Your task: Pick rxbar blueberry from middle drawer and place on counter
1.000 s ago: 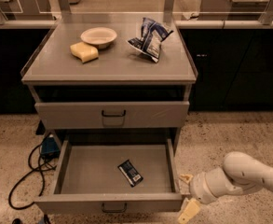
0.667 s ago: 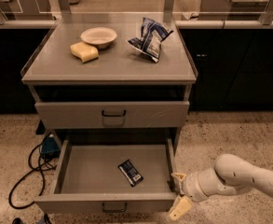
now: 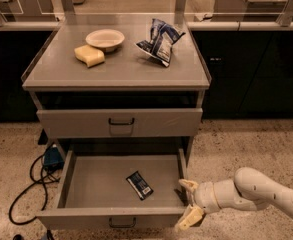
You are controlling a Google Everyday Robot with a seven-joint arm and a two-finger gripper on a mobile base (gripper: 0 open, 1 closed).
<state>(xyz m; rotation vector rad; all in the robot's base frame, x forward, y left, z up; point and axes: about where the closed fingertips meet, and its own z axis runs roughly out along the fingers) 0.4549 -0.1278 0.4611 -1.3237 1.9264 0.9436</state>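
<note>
- the robot's white two-finger hand [image 3: 188, 201] has slid left to the open drawer's right front corner. its fingers are spread wide and hold nothing.
- the wide grey metal middle drawer [image 3: 111, 218] stands pulled out, so reaching in looks like the next step.
- the small dark navy rxbar blueberry [image 3: 139, 185] lies flat on the drawer floor, untouched, just left of the hand.
- the flat grey surface [image 3: 121, 74] above carries a crumpled blue and white chip bag [image 3: 160, 40].

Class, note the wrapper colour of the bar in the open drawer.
Rxbar blueberry: dark navy, pale label, camera view. Claw open by the middle drawer front-right corner.
</note>
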